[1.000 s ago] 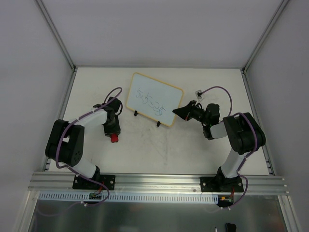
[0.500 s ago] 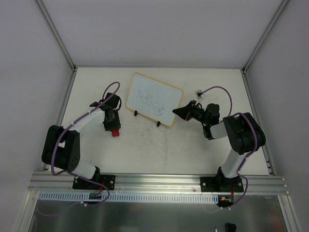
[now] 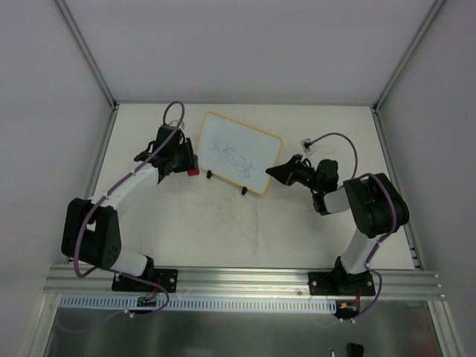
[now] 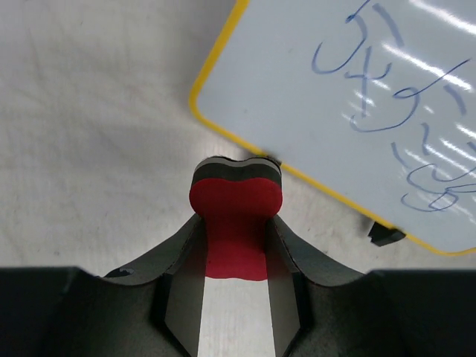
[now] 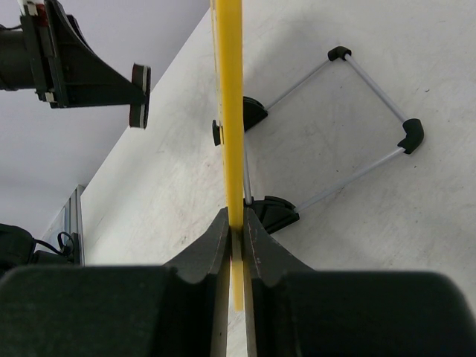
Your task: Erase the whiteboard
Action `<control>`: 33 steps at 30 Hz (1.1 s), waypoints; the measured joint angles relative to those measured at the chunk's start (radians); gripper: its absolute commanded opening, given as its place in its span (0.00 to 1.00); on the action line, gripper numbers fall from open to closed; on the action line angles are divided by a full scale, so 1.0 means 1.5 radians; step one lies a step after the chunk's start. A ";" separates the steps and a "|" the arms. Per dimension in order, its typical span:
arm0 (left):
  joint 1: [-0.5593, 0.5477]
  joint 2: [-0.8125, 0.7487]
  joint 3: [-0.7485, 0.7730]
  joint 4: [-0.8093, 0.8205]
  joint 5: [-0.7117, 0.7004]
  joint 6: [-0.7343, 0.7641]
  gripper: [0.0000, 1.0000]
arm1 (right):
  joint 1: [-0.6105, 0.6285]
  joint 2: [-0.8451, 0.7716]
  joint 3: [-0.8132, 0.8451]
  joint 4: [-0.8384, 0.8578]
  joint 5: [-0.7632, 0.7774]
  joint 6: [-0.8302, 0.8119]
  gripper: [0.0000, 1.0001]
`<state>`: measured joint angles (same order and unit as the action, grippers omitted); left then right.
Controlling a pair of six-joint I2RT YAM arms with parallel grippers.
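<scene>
The whiteboard (image 3: 238, 152) stands tilted on its black feet at the back middle of the table, blue scribbles across its face (image 4: 387, 97). My left gripper (image 3: 189, 169) is shut on the small red-and-black eraser (image 4: 236, 201), which sits just off the board's lower left corner. In the right wrist view the eraser (image 5: 139, 95) hangs in front of the board, apart from it. My right gripper (image 3: 272, 173) is shut on the board's yellow frame edge (image 5: 233, 134) at the right side, seen edge-on.
Behind the board its wire stand (image 5: 372, 111) with black corner pieces rests on the table. The table's aluminium rail (image 3: 245, 279) runs along the near edge, and white walls close the left, right and back.
My left arm has swung up and to the right with the eraser, from mid-table left to the board's lower left corner. The right arm and the board have stayed still.
</scene>
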<state>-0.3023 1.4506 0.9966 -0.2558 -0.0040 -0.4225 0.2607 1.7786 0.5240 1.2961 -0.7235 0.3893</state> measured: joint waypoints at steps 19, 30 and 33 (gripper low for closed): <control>0.000 0.104 -0.010 0.362 0.078 0.204 0.00 | 0.007 0.000 0.007 -0.002 -0.003 0.000 0.06; -0.008 0.116 -0.051 0.459 0.038 0.255 0.00 | 0.010 0.012 0.018 -0.001 -0.004 0.002 0.06; -0.010 0.123 -0.051 0.474 0.032 0.264 0.00 | 0.010 0.012 0.018 -0.001 -0.004 0.001 0.05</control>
<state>-0.3180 1.6344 0.9195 0.4557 0.0444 -0.0261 0.2756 1.7973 0.5507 1.2945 -0.7300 0.3901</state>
